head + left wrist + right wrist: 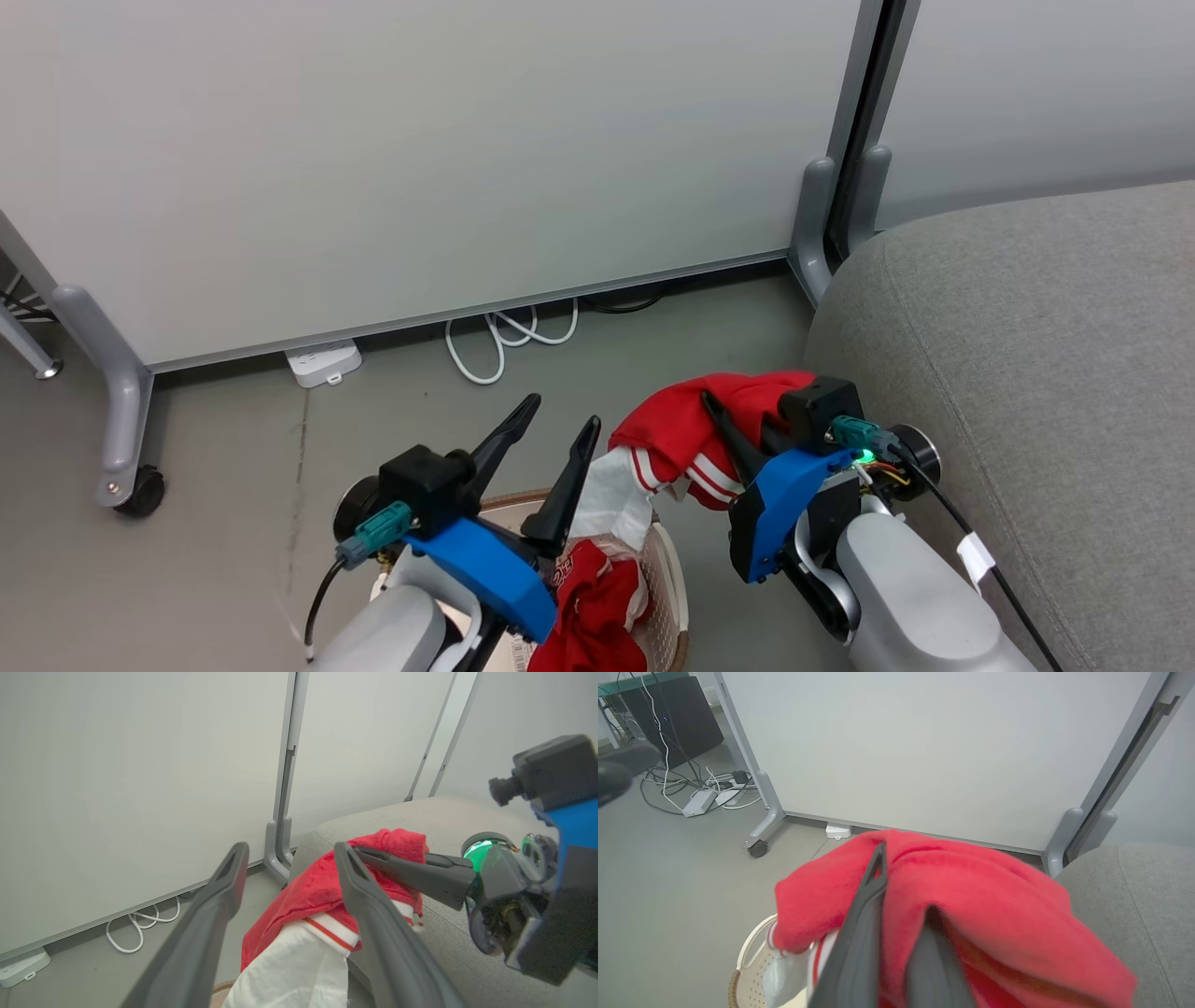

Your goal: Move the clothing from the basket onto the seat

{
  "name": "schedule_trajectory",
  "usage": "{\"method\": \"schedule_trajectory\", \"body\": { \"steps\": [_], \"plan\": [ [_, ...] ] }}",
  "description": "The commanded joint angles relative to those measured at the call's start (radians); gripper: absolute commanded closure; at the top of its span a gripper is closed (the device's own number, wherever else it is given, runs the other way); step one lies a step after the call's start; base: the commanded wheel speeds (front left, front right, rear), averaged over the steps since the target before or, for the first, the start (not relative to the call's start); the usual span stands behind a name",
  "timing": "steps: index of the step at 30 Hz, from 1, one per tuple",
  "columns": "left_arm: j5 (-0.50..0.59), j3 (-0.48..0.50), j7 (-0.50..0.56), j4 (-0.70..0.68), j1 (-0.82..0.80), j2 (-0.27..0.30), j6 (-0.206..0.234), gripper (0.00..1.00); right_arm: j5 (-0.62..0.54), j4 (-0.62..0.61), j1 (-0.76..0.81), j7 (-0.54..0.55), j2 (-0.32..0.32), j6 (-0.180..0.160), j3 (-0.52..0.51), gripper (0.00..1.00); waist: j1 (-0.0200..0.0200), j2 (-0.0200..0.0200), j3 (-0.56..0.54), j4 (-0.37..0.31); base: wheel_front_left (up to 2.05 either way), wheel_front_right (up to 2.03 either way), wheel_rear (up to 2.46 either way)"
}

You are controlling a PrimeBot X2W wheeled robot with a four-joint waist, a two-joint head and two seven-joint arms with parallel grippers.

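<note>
My right gripper [719,415] is shut on a red garment with white stripes [681,434], held up between the basket and the seat [1027,355]. The cloth drapes over its fingers [873,891], and a white part hangs down toward the basket. In the cream basket [670,569], at the bottom of the head view, lies a second red garment [597,607]. My left gripper [562,413] stands open above the basket, just left of the lifted garment [317,886], with nothing between its fingers [224,882]. The grey seat [448,816] lies right behind the cloth.
A pale wheeled partition [420,168] stands close behind the basket, with a caster [140,490] at the left. A white power strip [324,362] and a looped white cable [504,336] lie on the grey floor under it. More cables [691,788] lie further left.
</note>
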Motion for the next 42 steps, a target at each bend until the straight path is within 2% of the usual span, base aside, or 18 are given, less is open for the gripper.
{"method": "schedule_trajectory", "body": {
  "steps": [1,5,13,29,35,42],
  "plan": [
    [0.032,0.040,-0.003,-0.016,0.043,0.008,-0.009,0.00,-0.010,-0.009,0.017,-0.006,-0.002,-0.001,-0.012,1.00,0.0000,0.0000,0.006,0.006,0.00,0.00,0.00],
    [0.083,0.114,-0.003,-0.035,0.104,0.013,-0.019,0.00,-0.021,-0.017,0.021,-0.002,-0.002,-0.001,-0.026,1.00,0.0000,0.0000,0.016,0.013,0.00,0.00,0.00],
    [0.153,0.219,-0.003,-0.043,0.163,-0.016,-0.050,0.00,-0.027,-0.029,0.033,0.004,-0.002,-0.001,-0.043,1.00,0.0000,0.0000,0.024,0.021,0.00,0.00,0.00],
    [0.223,0.287,-0.003,-0.014,0.183,-0.062,-0.086,0.00,-0.025,-0.044,0.041,0.010,-0.002,-0.001,-0.047,1.00,0.0000,0.0000,0.027,0.008,0.00,0.00,0.00],
    [0.235,0.288,-0.003,-0.008,0.163,-0.068,-0.090,0.00,-0.020,-0.048,0.028,0.007,-0.002,-0.001,-0.045,1.00,0.0000,0.0000,0.038,-0.036,0.00,0.00,0.00],
    [0.242,0.289,-0.003,-0.016,0.149,-0.072,-0.092,0.00,-0.031,-0.050,0.016,0.004,-0.002,-0.001,-0.055,1.00,0.0000,0.0000,0.045,-0.144,0.00,0.00,0.00]
  ]
}}
